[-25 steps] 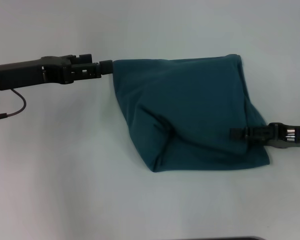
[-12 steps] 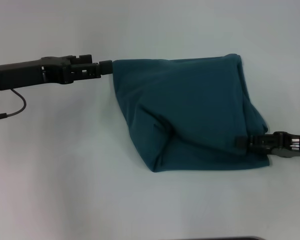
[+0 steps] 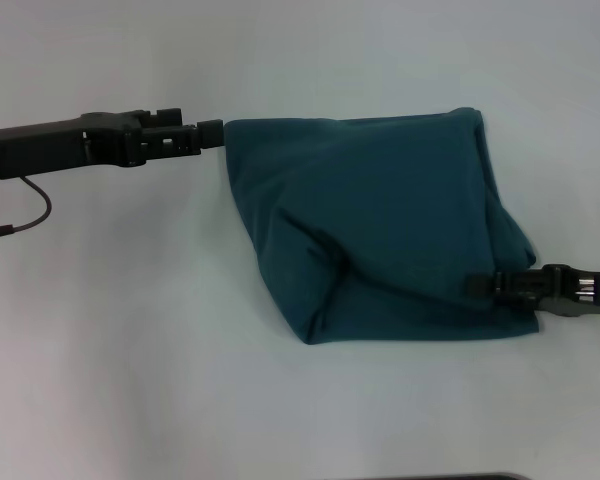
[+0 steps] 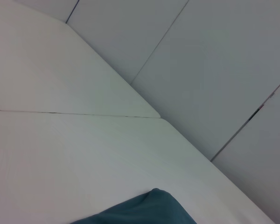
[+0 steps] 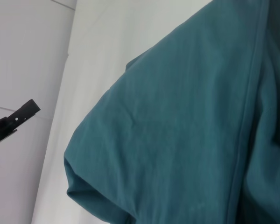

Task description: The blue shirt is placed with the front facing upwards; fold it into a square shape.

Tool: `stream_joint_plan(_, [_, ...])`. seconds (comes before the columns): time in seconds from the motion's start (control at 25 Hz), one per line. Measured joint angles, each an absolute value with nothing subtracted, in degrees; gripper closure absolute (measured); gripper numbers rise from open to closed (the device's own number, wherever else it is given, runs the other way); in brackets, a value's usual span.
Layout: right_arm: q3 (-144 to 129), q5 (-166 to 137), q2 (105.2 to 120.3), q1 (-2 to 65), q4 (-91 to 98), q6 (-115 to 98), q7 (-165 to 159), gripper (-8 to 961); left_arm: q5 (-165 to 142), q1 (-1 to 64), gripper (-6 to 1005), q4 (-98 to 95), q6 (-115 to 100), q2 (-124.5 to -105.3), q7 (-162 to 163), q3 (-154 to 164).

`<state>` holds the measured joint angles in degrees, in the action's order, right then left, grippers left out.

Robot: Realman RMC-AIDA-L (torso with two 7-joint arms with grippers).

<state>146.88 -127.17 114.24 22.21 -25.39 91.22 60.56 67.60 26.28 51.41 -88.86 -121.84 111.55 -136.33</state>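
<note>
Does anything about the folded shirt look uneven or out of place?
Yes. The blue shirt is no square: its left edge slants inward toward the near side, and a puckered ridge runs across its middle. The right tool lies over its near right corner.

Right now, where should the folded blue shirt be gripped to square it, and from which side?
Probably the near-left corner of the blue shirt, approached from the robot's left: that edge slants inward. The left gripper is at the far-left corner, the right gripper at the near-right edge.
</note>
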Motion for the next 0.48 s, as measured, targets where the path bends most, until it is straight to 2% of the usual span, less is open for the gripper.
stream_joint_plan(0.48, [146.77,-127.17,114.79,23.28,-25.34,89.83,60.54,514,67.89,26.28,35,51.41,-88.85,-121.8,111.52,-136.33])
